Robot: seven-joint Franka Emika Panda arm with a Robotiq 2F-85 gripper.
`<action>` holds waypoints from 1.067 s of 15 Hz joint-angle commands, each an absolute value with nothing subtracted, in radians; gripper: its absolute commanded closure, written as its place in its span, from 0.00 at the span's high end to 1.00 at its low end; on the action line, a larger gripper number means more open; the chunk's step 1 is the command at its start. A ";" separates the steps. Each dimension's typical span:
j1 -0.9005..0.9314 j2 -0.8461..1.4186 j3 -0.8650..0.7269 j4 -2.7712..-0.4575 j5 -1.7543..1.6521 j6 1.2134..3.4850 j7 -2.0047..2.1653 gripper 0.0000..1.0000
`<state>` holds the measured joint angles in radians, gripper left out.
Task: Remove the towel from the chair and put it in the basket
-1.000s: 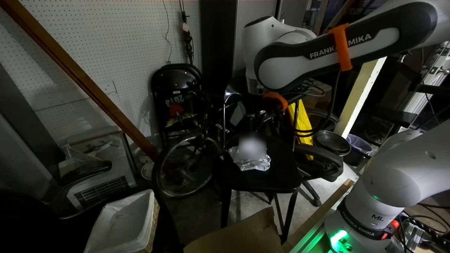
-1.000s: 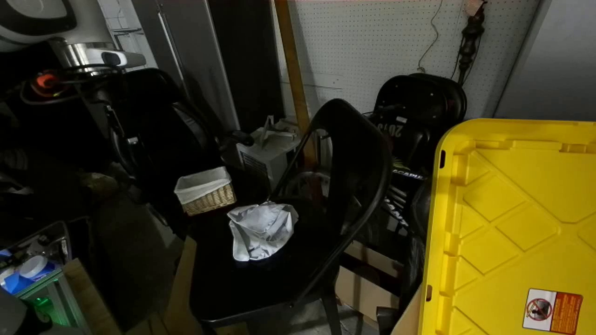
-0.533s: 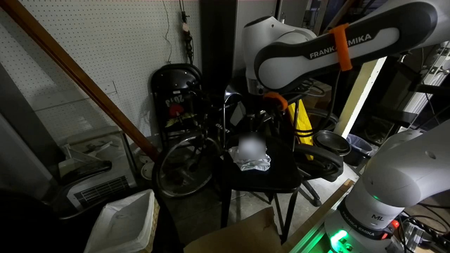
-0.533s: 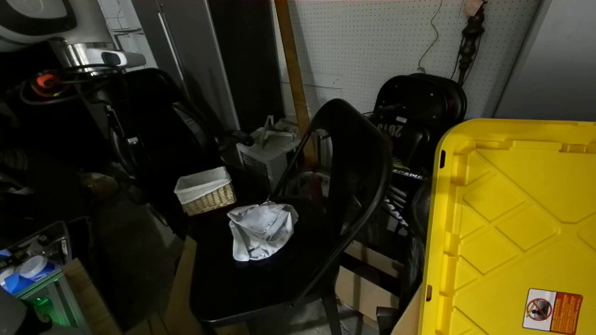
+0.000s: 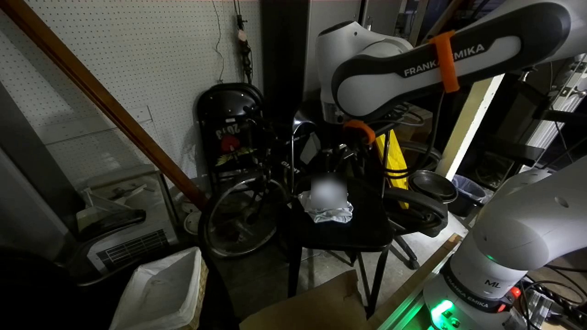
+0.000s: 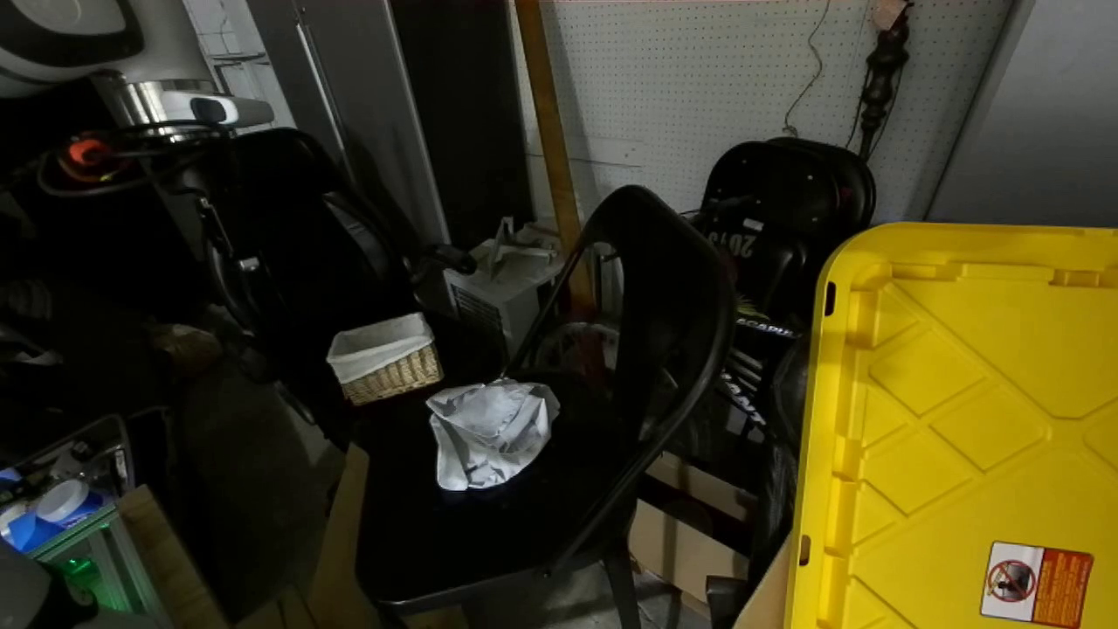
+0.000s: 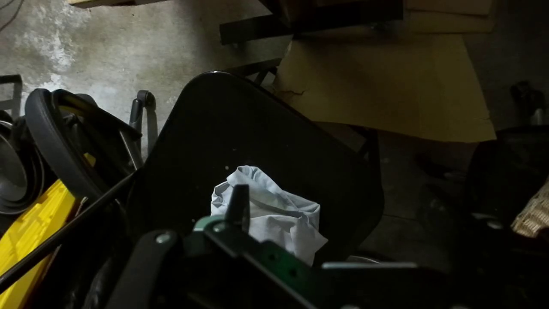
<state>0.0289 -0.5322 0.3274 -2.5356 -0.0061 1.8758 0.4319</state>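
Note:
The towel is a crumpled pale cloth lying on the black chair's seat. The towel shows in both exterior views (image 5: pixel 329 215) (image 6: pixel 493 432), partly blurred in one, and in the wrist view (image 7: pixel 283 227). The chair (image 5: pixel 341 236) also shows in an exterior view with its curved backrest (image 6: pixel 672 288). The basket (image 6: pixel 393 376) is wicker with a white liner; its inside looks empty in an exterior view (image 5: pixel 160 279). Its edge shows at the right of the wrist view (image 7: pixel 532 212). My gripper (image 7: pixel 304 227) is open above the towel, apart from it. One finger is clear; the other is mostly lost in shadow.
A bicycle wheel (image 5: pixel 243 220) and a leaning wooden beam (image 5: pixel 105 103) stand beside the chair. Cardboard (image 5: pixel 307 305) lies in front of it. A large yellow lid (image 6: pixel 961 419) stands near the backrest. A black armrest (image 7: pixel 55 141) is beside the seat.

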 commanded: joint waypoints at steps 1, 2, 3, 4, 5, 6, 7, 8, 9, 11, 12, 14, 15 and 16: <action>0.056 -0.527 0.302 -2.534 -0.019 1.874 0.444 1.00; 0.056 -0.527 0.302 -2.534 -0.019 1.874 0.444 1.00; 0.056 -0.527 0.302 -2.534 -0.019 1.874 0.444 1.00; 0.056 -0.527 0.302 -2.534 -0.019 1.874 0.444 1.00; 0.056 -0.527 0.302 -2.535 -0.019 1.874 0.444 1.00; 0.056 -0.527 0.302 -2.534 -0.019 1.874 0.444 1.00; 0.054 -0.519 0.297 -2.532 -0.020 1.887 0.439 1.00; 0.050 -0.505 0.288 -2.531 -0.017 1.904 0.431 1.00; 0.047 -0.494 0.280 -2.531 -0.020 1.916 0.422 1.00; 0.040 -0.463 0.254 -2.534 -0.019 1.966 0.397 1.00; 0.033 -0.441 0.241 -2.534 -0.022 1.996 0.388 1.00; 0.022 -0.397 0.209 -2.537 -0.024 2.070 0.363 1.00; 0.013 -0.375 0.194 -2.539 -0.036 2.115 0.353 1.00; 0.004 -0.353 0.176 -2.543 -0.048 2.169 0.342 1.00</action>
